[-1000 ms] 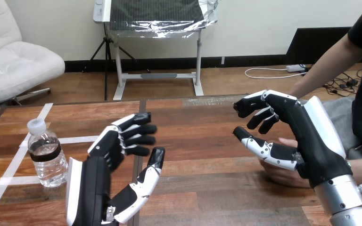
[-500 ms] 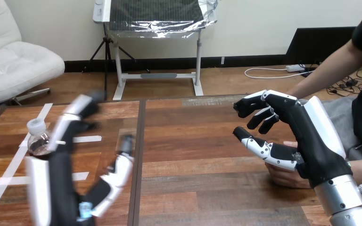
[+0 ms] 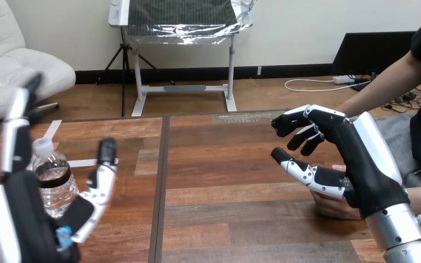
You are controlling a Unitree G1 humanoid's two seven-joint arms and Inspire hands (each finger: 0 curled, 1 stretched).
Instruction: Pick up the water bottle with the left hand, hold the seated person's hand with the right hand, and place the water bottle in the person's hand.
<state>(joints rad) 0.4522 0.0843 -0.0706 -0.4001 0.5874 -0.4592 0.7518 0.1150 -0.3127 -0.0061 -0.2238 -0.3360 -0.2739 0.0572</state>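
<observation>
Our left hand point(image 3: 27, 219) is spread open, and the upright water bottle point(image 3: 55, 183) stands between its thumb and fingers, ungripped.

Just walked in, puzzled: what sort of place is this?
Probably a robot test setup: white tape marks on a wooden table, a water bottle standing by them, the left robot hand beside it, the right robot hand above a person's hand.

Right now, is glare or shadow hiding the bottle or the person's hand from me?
Head view: no glare on the water bottle; its cap and dark band read clearly between the fingers and thumb of the open left hand. The table shows only a soft sheen. The person's hand is evenly lit but mostly covered by the right hand above it.
</observation>
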